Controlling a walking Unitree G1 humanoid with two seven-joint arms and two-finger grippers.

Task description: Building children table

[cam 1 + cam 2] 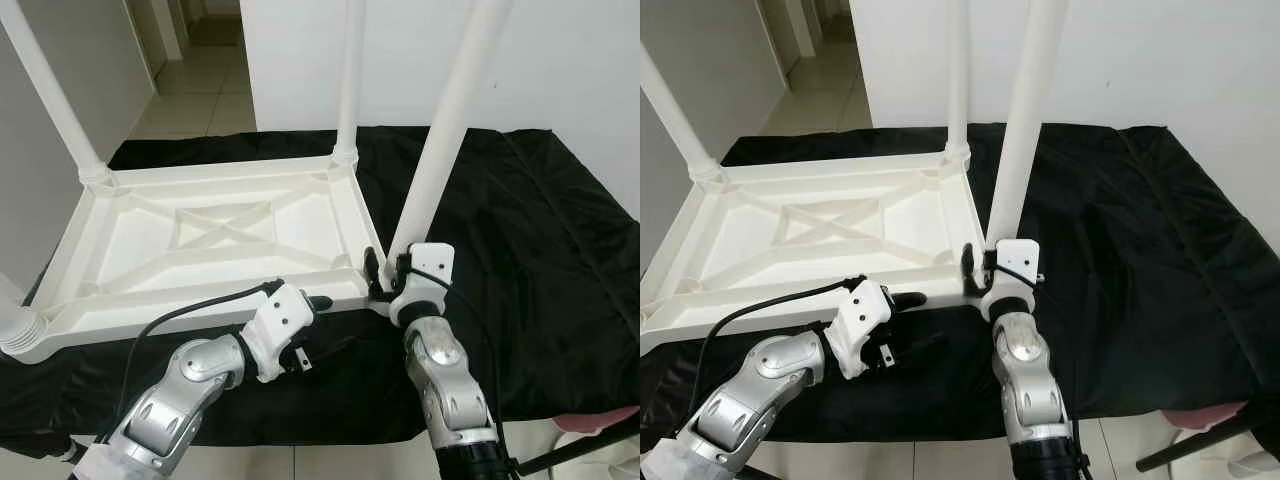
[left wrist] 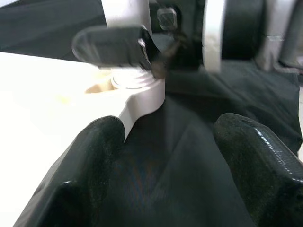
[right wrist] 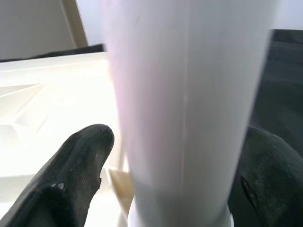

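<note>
The white plastic tabletop (image 1: pixel 210 240) lies upside down on a black cloth (image 1: pixel 520 240) spread over the work surface, its ribbed underside facing up. Legs stand in three corner sockets: the far left leg (image 1: pixel 50 85), the far right leg (image 1: pixel 350 75), and the near right leg (image 1: pixel 445 125). At the near left corner, a ribbed white socket (image 1: pixel 20 330) is visible at the frame edge; whether a leg is seated there cannot be told.

The right gripper (image 1: pixel 385 272) is at the base of the near right leg, just above its socket. In the right wrist view the leg (image 3: pixel 189 109) stands between the two black fingers (image 3: pixel 78 170), which straddle it closely; the jaws are open around the leg and do not grip it.

The left gripper (image 1: pixel 318 303) is at the near edge of the tabletop, just left of the same corner. In the left wrist view its fingers (image 2: pixel 94 161) stand spread apart with only cloth between them and one finger beside the table edge (image 2: pixel 142 101); the jaws are wide and hold nothing.

Step in hand, as judged: seating the near right leg in its socket, with the left gripper placed to steady the tabletop.

The next move calls for:
1. Keeping the leg upright and aligned with its socket.
2. Pressing or turning it fully home while the tabletop is braced against sliding on the cloth.
3. Checking the near left corner afterwards.
</note>
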